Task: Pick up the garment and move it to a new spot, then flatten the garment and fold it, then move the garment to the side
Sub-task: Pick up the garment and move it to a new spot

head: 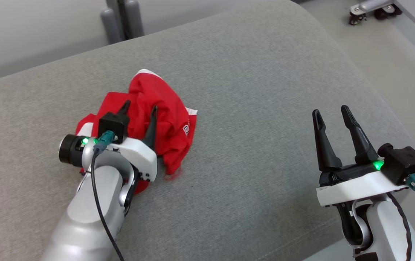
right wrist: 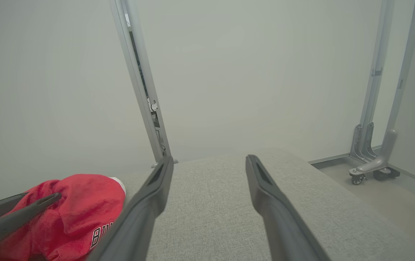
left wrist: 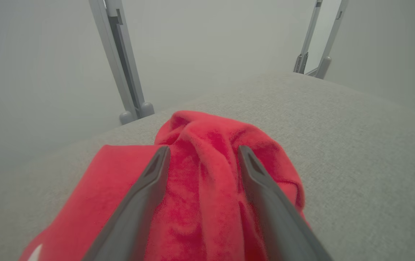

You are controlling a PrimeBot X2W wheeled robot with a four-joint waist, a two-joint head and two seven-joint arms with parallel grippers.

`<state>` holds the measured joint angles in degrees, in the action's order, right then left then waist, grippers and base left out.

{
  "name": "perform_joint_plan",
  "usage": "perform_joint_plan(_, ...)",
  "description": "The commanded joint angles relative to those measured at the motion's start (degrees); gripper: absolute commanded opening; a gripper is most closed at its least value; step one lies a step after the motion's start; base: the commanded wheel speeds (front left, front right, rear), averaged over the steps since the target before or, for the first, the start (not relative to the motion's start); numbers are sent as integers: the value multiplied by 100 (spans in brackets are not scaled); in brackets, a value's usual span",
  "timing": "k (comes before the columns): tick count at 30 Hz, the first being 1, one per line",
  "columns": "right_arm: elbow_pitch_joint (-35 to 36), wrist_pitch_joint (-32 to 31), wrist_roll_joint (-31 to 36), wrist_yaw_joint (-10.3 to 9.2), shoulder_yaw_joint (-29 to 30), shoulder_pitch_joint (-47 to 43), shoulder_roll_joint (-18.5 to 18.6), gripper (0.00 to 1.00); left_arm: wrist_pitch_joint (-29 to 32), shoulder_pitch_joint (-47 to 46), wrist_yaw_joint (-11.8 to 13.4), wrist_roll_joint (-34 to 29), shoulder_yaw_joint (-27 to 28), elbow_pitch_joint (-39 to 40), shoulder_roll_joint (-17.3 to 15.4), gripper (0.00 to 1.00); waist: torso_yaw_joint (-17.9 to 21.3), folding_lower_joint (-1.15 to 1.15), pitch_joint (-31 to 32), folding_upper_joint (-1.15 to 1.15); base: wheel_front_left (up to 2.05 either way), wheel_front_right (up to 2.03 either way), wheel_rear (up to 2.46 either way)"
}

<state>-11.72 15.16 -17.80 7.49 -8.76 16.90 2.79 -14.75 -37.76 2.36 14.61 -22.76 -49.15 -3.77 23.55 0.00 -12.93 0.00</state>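
A grey fabric-covered worktop [head: 250, 72] with a rounded far right corner is seen before a pale wall [right wrist: 247, 72]. A metal frame on castors [right wrist: 370, 170] stands on the floor beyond that corner.

The red garment [head: 167, 108] is found crumpled in a heap on the left half of the worktop, well apart from the right edge. A white edge is shown at the far side of the heap, and part of the black-and-white lettering [right wrist: 102, 232] is turned toward the right.

The left gripper [head: 140, 107] is placed over the heap with its jaws spread wide. A raised fold of the red cloth is seen between its two fingers [left wrist: 145, 188]; whether the cloth is pressed cannot be told.

The right gripper [head: 330, 110] is held above the near right part of the worktop, its jaws also wide apart and nothing between them.
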Motion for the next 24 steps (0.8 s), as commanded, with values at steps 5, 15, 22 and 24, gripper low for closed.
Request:
perform_joint_plan(5, -9, 10, 87, 1, 85, -5, 23, 100, -39, -83, 51, 96, 292, 591, -20, 100, -404, 0, 197, 0, 0, 0, 0)
perform_joint_plan(15, -80, 10, 343, 1, 200, -201, 23, 100, -38, 714, 221, -274, 993, 2236, -385, 100, -1409, 0, 697, 0, 0, 0, 0)
perform_joint_plan(22, -136, 10, 476, 1, 193, -371, 21, 100, -37, 1796, 303, -431, 1530, 3151, -392, 100, -1987, 0, 965, 0, 0, 0, 0)
perform_joint_plan(24, -179, 10, 524, 1, 183, -468, 26, 100, -37, 2331, 294, -479, 1719, 3493, -222, 100, -2154, 0, 1061, 0, 0, 0, 0)
